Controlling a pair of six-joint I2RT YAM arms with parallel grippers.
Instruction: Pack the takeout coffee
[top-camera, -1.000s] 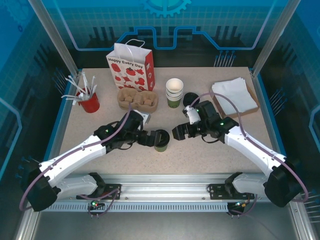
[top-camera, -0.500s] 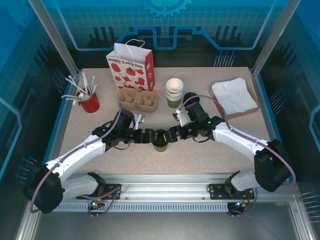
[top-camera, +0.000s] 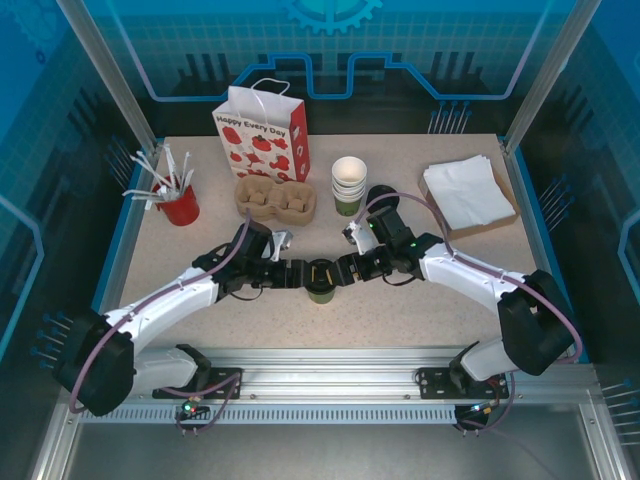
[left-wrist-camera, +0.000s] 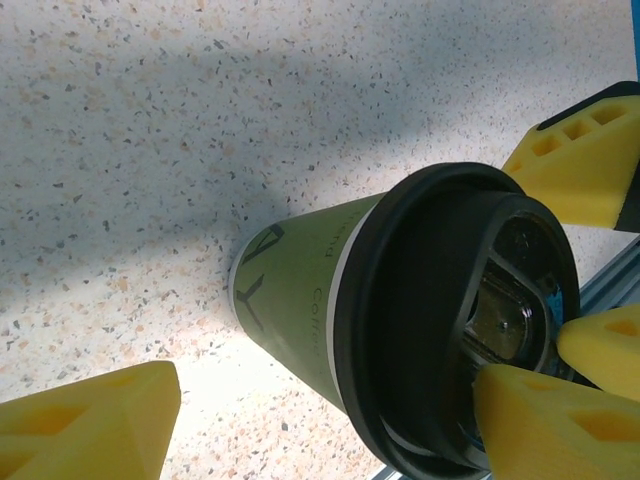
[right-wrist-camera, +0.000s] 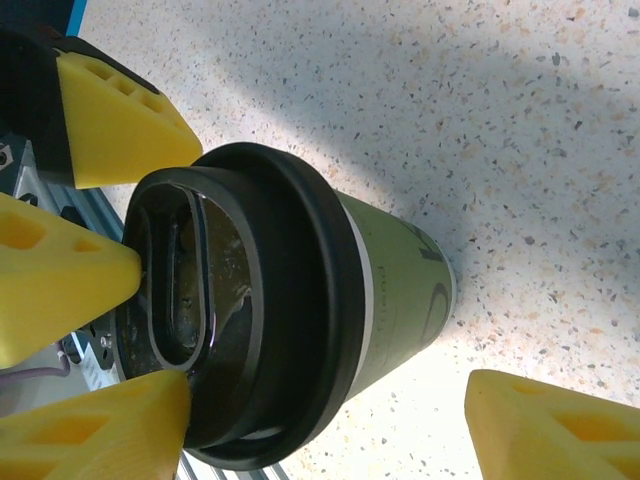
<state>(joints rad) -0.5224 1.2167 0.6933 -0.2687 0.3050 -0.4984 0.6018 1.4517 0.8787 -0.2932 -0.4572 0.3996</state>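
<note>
Cup position: the small green-and-cream paper cup with a round black plastic lid (top-camera: 320, 279) stands upright near the middle of the speckled beige counter (top-camera: 400, 320), a little toward its near edge. The lid is seated; the contents are hidden under it.

Grippers: the left gripper (top-camera: 297, 273) and the right gripper (top-camera: 344, 269) flank the cup from opposite sides. Both are parted and neither is clamped. In each wrist view one yellow finger (left-wrist-camera: 90, 425) stands clear of the cup wall. Contact at the lid rim cannot be told.

Risks (judgement):
- The four fingers crowd one lid and may collide or wedge.
- An uneven push could tip the cup and spill it.
- A hard squeeze on the paper wall may pop the lid.
- A grip on the lid alone may lift only the lid.

Containers:
- The red-and-white printed paper bag (top-camera: 262, 138) stands at the back edge; its inside is not visible.
- The brown pulp cup carrier (top-camera: 275, 199) sits just before the bag, and its wells look empty.
- The red cup (top-camera: 181, 207) near the left edge holds white sticks.
- The stack of lidless cream-and-green cups (top-camera: 348, 186) is nested, behind the centre.
- The shallow brown tray (top-camera: 508, 205) near the right edge holds white napkins.
</note>
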